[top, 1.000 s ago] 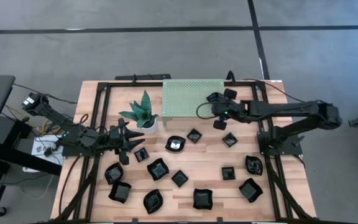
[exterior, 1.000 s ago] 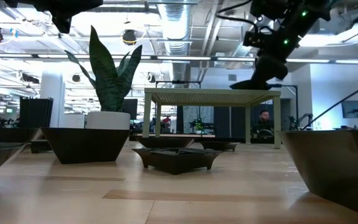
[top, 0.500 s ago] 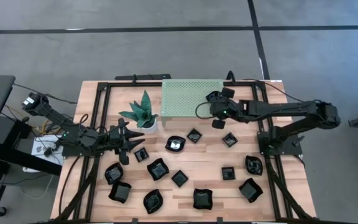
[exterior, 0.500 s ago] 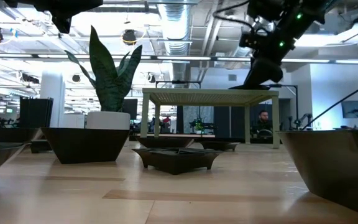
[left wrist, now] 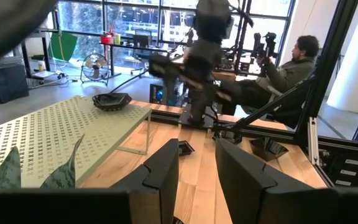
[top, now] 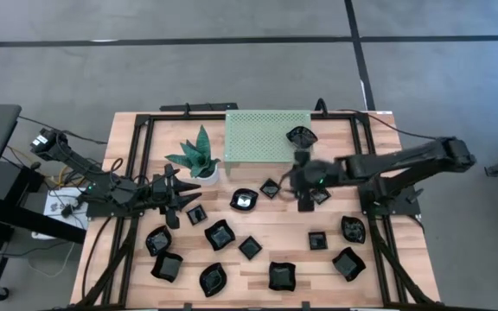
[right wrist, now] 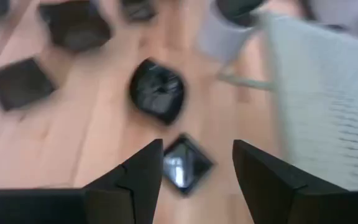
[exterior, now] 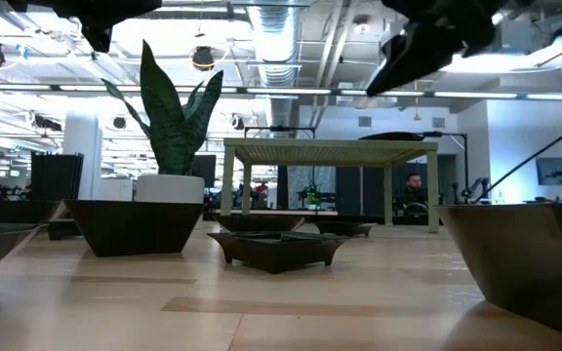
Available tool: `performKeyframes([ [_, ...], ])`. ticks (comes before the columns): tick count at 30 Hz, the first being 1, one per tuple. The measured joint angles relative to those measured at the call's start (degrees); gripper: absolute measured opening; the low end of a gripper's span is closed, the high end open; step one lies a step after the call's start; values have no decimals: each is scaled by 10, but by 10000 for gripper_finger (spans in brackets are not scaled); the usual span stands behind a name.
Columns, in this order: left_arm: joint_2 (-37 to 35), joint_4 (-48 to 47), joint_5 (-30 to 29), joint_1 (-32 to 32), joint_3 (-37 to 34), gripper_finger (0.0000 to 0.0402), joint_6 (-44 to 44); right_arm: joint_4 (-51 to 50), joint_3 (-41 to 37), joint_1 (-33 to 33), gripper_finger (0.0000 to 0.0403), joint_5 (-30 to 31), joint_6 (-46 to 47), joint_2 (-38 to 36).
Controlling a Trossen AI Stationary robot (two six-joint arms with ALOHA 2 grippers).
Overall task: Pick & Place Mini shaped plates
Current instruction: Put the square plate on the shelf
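End effector [top: 302, 183] (right, fingers apart) hovers over mini shaped plates [top: 270, 187].

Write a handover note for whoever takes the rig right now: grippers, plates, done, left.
Right gripper: open, empty, over the table in front of the green shelf, above the small square plate.
Left gripper: open, empty, waiting beside the potted plant.
Done: one black plate sits on the shelf's right end.
Left: the other mini plates are scattered on the table in front of the shelf. The nearest candidates for the right arm seem to be the square plate under it and the rounded plate just beyond.
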Motion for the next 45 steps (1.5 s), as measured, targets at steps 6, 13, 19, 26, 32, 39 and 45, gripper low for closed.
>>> performKeyframes([
  [6,0,0,0,0,0,108,0,11,-6,27,178,3,-24,112],
  [13,0,0,0,0,0,108,-4,12,2,5,176,26,-94,220],
  [19,0,0,0,0,0,108,-4,29,25,-15,175,27,-141,281],
  [26,0,1,0,0,0,108,-4,28,51,-29,166,30,-198,323],
  [32,0,1,0,0,0,108,-4,9,67,-36,98,28,-200,331],
  [39,0,1,0,0,0,108,-4,-16,66,-36,7,31,-200,296],
  [45,0,1,0,0,0,108,-4,-29,67,-18,3,30,-189,248],
])
